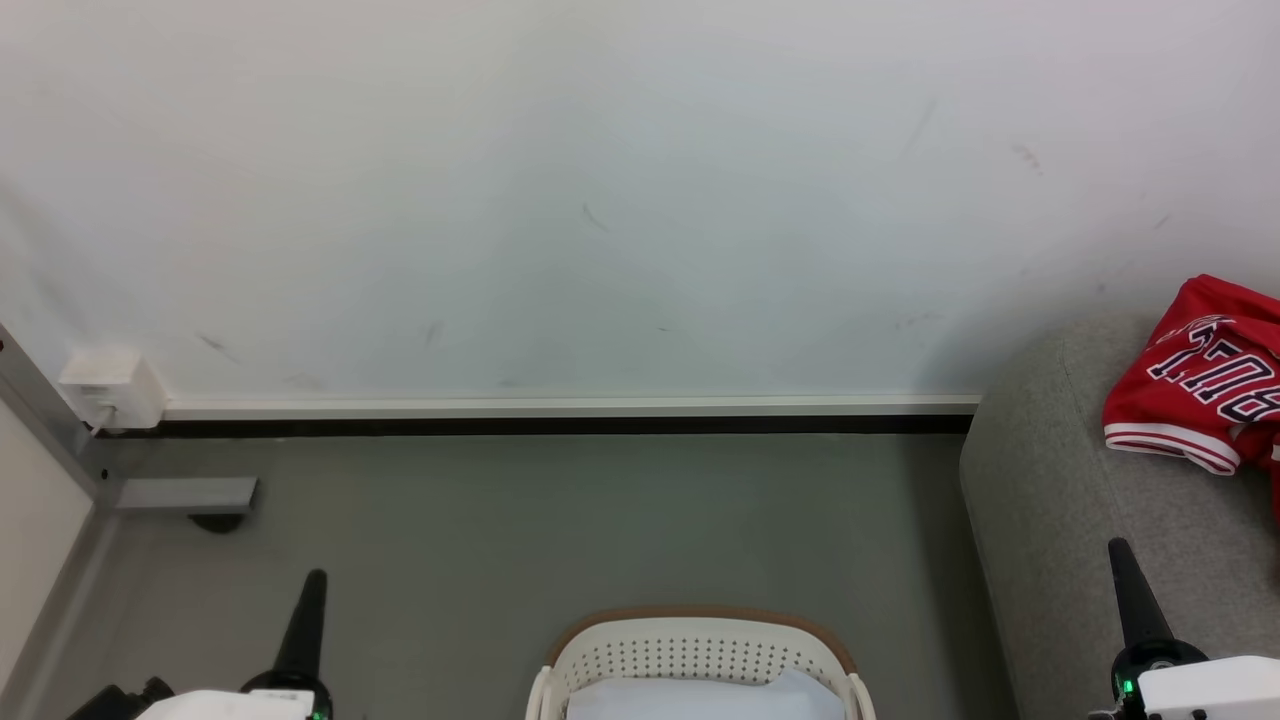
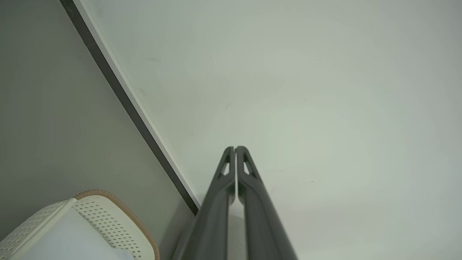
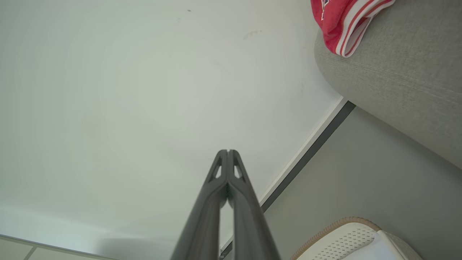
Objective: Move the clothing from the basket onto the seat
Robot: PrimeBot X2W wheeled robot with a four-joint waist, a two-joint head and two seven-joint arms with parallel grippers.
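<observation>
We think we are getting ready for the next grab. Our left fingers (image 1: 305, 625) and our right fingers (image 1: 1135, 600) are pressed together and hold nothing. One red sports shirt with dark letters (image 1: 1200, 380) lies on the big grey cloth seat (image 1: 1060, 520), off to our right. The round cream plastic basket with little holes (image 1: 700, 650) sits on the grey floor (image 1: 500, 520) right in front of us. Something pale (image 1: 700, 700) is inside it; we cannot tell what. Next we should lean down, look in, spread our fingers and reach. We count one shirt, one basket, one seat.
</observation>
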